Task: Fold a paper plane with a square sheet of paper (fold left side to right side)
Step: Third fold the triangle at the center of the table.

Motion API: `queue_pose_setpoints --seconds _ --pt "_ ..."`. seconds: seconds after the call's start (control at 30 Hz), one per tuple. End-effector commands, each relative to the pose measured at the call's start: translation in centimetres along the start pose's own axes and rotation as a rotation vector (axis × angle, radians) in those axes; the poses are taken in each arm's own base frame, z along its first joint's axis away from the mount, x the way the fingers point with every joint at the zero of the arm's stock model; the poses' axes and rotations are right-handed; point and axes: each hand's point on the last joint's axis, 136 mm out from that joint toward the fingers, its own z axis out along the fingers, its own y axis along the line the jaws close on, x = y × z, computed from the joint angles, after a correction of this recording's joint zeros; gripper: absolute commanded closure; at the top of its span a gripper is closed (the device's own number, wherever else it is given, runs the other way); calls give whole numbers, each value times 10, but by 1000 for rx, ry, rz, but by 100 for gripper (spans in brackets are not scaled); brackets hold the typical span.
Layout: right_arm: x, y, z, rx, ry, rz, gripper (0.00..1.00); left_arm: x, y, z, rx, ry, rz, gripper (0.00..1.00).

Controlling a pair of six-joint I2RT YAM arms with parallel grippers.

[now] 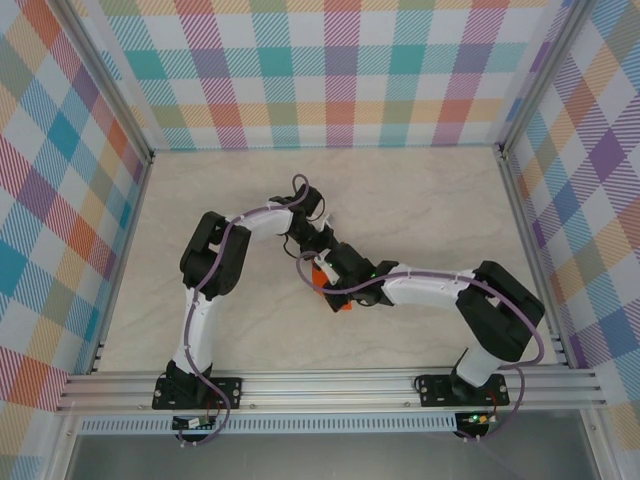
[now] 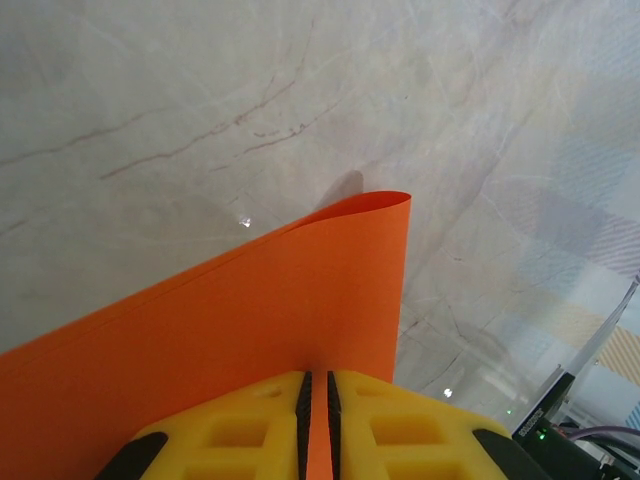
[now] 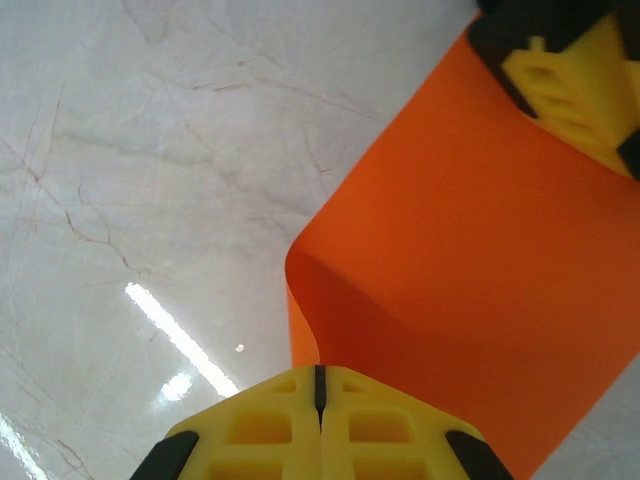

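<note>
the square sheet of paper (image 2: 250, 320) is thin, bright orange and plain, with no print or marks. it is not flat: in the left wrist view it stands up as a smooth, doubled wall of paper, two layers lying close together along the upper edge and rounding over into a soft curl at the far corner, with no sharp crease there. in the right wrist view the same sheet bends back on itself in a loose, rounded loop, shaded darker on the underside of the bend.

the left end effector (image 2: 317, 385) is closed down onto the sheet. its yellow pads (image 2: 400, 430) stand almost together, and a thin line of orange fills the narrow slit between them, so the paper rises straight out of its fingertips.

the right end effector (image 3: 320, 385) has its pads (image 3: 260, 425) pressed fully together. the looped edge of the sheet runs down into the seam between them, so it looks pinched there.

from the right wrist, the sheet stretches up and away to the left end effector's pad, which grips the opposite end at the top right.

from above, the orange shows between the two wrists, near the middle of the marble-patterned table (image 2: 200, 100). whether any part of the sheet touches the table cannot be told.
</note>
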Motion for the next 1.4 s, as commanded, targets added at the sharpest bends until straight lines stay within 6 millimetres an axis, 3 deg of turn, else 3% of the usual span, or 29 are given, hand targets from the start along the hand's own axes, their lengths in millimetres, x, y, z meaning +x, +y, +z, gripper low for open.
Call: queue_pose_setpoints --seconds 0.0,0.2,0.43,0.77,1.37 --pt "-10 5 -11 -125 -36 102 100 11 16 12 -52 49 -12 85" --pt "-12 -15 -11 -214 -19 244 100 11 16 13 -51 49 -8 85" --pt "-9 -40 -2 -198 21 325 100 12 15 14 -52 50 -6 86" --pt "1 -53 11 -159 63 377 100 12 15 13 -54 47 -3 86" --pt "-1 -62 17 -125 82 414 100 12 15 13 -61 42 -6 88"
